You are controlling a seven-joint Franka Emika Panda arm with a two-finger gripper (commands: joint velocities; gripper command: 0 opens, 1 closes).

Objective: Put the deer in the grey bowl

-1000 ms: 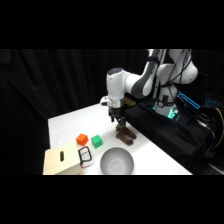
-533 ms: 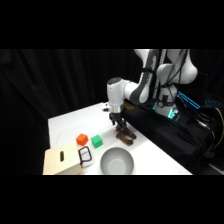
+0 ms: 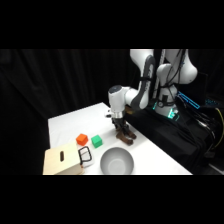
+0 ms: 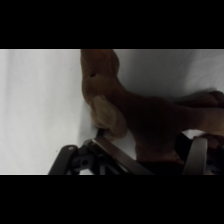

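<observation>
Where the arm comes down over the table: the gripper [image 3: 121,123] is lowered onto the deer [image 3: 125,135], which lies on the white table [image 3: 65,125].
Gripper: it is seen low over the toy in the side view; in the wrist view its black linkage rises from the bottom edge, with the deer's body filling the space between the two fingers [image 4: 197,155].
Grip state: the jaws are standing open around the deer, not clamped on it.
Deer: a dark brown figure is seen resting on the table, just behind the grey bowl [image 3: 116,162] and outside it; in the wrist view [image 4: 145,120] it is seen close up as a brown lumpy body with a paler oval patch on one side.
Grey bowl: it is placed at the table's front edge, directly in front of the deer, close to it but apart.
Green cube [image 3: 96,142]: it is found to the left of the deer, just behind the bowl's left rim.
Orange cube [image 3: 82,139]: it is set just beyond the green cube, farther from the deer.
Tan wooden box [image 3: 62,161]: it is placed left of the bowl, at the table's front corner, with a dark wire loop [image 3: 85,155] on the side that faces the bowl.
</observation>
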